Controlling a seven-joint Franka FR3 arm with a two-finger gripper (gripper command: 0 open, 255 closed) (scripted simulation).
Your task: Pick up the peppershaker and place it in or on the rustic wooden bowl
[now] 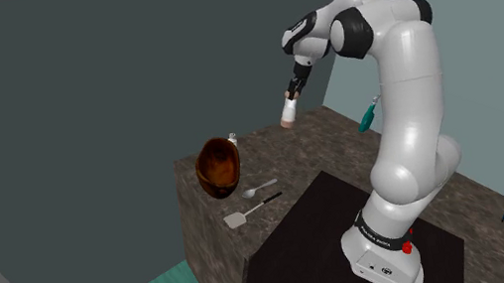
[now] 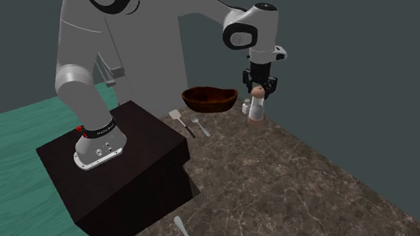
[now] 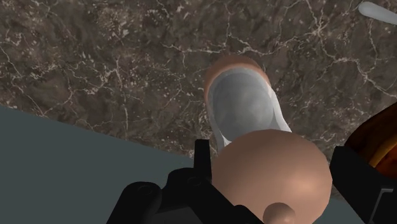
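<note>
While the white arm is bending over the dark brown veined stone countertop (image 2: 304, 183), we are seeing its all-black two-finger gripper (image 1: 292, 92) pointing down and gripping the white-bodied peppershaker (image 1: 288, 112) with a tan rounded cap and a tan base. Looking through the wrist view, we are finding the two fingers (image 3: 202, 159) standing moderately apart, about as wide as the cap, and pressing against the cap's two sides, so the peppershaker (image 3: 245, 105) is being clasped between them by its top. In the second exterior view, the gripper (image 2: 260, 87) is sitting right over the cap and the peppershaker (image 2: 257, 106) is hanging upright beneath it, near the countertop's far edge; we cannot tell whether its base is touching the stone or is just clear of it. Toward that view's left, the dark brown oval wooden bowl (image 2: 208, 106) is resting on the countertop, apart from the peppershaker, with a small clear shaker (image 2: 246, 105) standing between the two. We are also noticing a grey spatula (image 2: 176, 117) and a grey spoon (image 2: 201, 127) lying side by side just in front of the bowl.
</note>
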